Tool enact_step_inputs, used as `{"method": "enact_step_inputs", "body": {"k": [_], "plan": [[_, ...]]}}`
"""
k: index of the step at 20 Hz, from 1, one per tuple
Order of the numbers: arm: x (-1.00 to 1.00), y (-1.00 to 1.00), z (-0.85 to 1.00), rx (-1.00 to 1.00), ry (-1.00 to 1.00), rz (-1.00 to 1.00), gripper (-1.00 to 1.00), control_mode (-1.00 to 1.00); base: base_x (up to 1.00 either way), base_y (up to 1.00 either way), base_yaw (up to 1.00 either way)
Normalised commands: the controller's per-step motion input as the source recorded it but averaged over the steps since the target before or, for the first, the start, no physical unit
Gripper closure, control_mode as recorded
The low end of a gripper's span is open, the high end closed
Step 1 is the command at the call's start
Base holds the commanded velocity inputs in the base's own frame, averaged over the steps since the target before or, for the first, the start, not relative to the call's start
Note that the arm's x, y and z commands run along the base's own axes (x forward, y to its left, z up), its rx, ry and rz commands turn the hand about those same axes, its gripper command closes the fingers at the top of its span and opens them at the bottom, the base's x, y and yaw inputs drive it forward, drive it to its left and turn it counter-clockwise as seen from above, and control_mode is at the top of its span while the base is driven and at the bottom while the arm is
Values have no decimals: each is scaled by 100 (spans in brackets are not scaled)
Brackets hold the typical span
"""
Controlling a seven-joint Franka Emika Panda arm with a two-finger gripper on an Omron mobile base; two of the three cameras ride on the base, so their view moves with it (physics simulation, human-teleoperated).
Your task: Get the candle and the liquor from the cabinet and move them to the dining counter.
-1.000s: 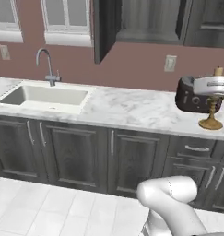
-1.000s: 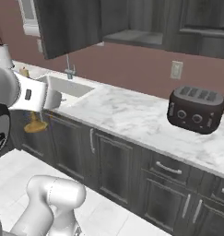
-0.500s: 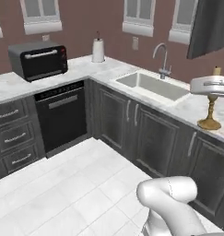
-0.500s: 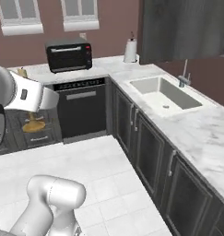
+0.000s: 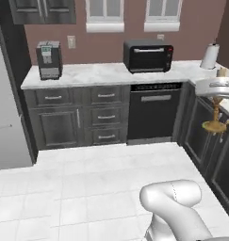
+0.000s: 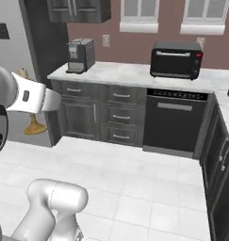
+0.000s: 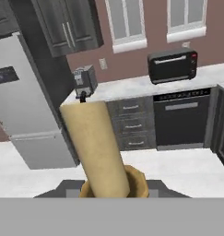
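Observation:
My gripper [image 5: 218, 90] is shut on the candle [image 5: 216, 123], a pale-yellow stick in a golden brass holder with a round foot, and carries it upright in the air at the right edge of the left base view. In the right base view the candle's foot [image 6: 35, 127] hangs below my white forearm at the far left. The hand view looks along the candle stick [image 7: 97, 147] rising from its brass cup [image 7: 132, 182]. The liquor, the cabinet and the dining counter are out of view.
Ahead is a marble worktop [image 5: 97, 74] with a black toaster oven [image 5: 148, 55] and a coffee machine [image 5: 48, 59]. Drawers and a dishwasher [image 5: 156, 113] sit below, a fridge [image 5: 5, 117] to the left, a paper towel roll [image 5: 210, 56] at the right. White tiled floor [image 5: 87, 179] lies between.
The whole scene has swung with the base: the sink worktop has slid to the right edge and the toaster-oven worktop and fridge have come in. The candle stays in my gripper at the same spot.

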Motion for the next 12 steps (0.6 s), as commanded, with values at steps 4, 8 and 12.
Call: {"method": "enact_step_inputs", "body": {"k": [4,8,12], "plan": [[0,0,0,0,0,0,100,100,53,-46,71],[0,0,0,0,0,0,100,100,79,-61,54],[0,0,0,0,0,0,100,100,99,-47,40]]}}
